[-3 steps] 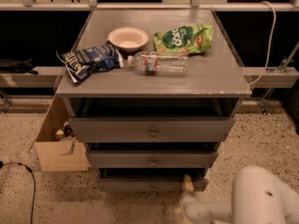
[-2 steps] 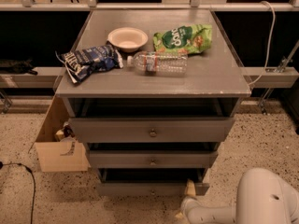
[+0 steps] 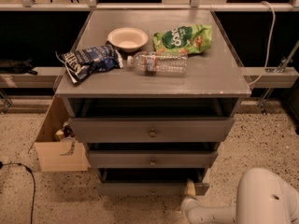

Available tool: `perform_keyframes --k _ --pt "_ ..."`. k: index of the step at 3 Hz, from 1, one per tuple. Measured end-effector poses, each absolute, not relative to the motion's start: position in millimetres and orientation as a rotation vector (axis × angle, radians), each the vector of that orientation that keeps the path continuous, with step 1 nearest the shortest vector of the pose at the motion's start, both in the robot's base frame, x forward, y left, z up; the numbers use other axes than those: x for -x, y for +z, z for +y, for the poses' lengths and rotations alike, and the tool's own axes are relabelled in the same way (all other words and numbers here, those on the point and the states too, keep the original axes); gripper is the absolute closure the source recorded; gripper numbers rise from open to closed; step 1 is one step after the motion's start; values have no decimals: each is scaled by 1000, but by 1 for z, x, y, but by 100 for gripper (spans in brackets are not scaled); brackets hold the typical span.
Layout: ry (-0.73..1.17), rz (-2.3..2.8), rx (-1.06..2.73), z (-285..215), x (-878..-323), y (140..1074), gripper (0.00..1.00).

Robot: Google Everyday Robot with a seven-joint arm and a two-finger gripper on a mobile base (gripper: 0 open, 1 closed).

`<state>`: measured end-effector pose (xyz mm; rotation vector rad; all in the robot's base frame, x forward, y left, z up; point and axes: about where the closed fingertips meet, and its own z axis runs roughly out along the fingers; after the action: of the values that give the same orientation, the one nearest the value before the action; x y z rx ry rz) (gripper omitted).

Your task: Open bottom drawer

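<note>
1. The grey counter [image 3: 215,73] is a drawer unit with three fronts stacked below its top. The bottom drawer [image 3: 135,189] is the lowest and shallowest front, down near the floor and in shadow.
2. My white arm [image 3: 266,199] comes in from the lower right and is bent low. I judge it has to be that low because the target sits so far down.
3. A cardboard box [image 3: 56,153] stands on the floor against the unit's left side, clear of the drawer fronts.
4. On top, a blue snack bag [image 3: 88,61] lies by the left edge and a green bag [image 3: 183,38] towards the back right corner. A plastic bottle [image 3: 159,62] lies on its side mid-counter, and a bowl [image 3: 127,38] sits behind it towards the back edge. None of them overhangs the front edge.
5. The tool [image 3: 189,189] sits at the right end of the bottom drawer's front, touching or just beside it — I cannot tell which. I cannot tell how far open it is or whether it has hold of anything.
6. The knob [image 3: 152,190] is barely visible at mid-front, left of the tool — so I judge any pull would come from the panel's end rather than the knob.
</note>
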<state>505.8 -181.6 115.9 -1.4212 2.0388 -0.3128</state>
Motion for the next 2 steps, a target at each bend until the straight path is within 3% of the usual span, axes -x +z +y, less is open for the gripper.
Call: perform_keyframes --k 2 --pt "-313 2039 1421 -182 -506 116 64"
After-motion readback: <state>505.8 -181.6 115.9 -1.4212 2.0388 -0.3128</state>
